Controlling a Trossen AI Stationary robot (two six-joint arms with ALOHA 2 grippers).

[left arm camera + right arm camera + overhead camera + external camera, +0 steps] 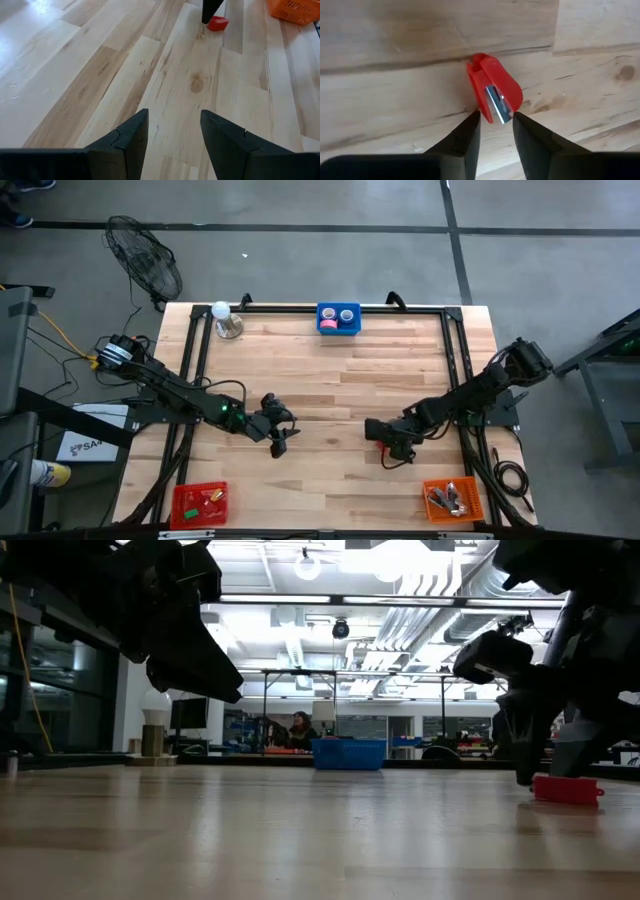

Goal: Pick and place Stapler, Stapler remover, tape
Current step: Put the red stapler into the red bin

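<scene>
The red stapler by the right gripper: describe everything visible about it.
The red stapler is small, with a glossy plastic-looking body, a rounded nose and a shiny metal strip showing along its length. It lies flat on the wooden table, on the right side, behind and to the left of the orange basket. The right gripper is down over it, fingers straddling one end with the stapler between them; whether they already pinch it cannot be told. In the low view it shows as a low red block on the tabletop.
</scene>
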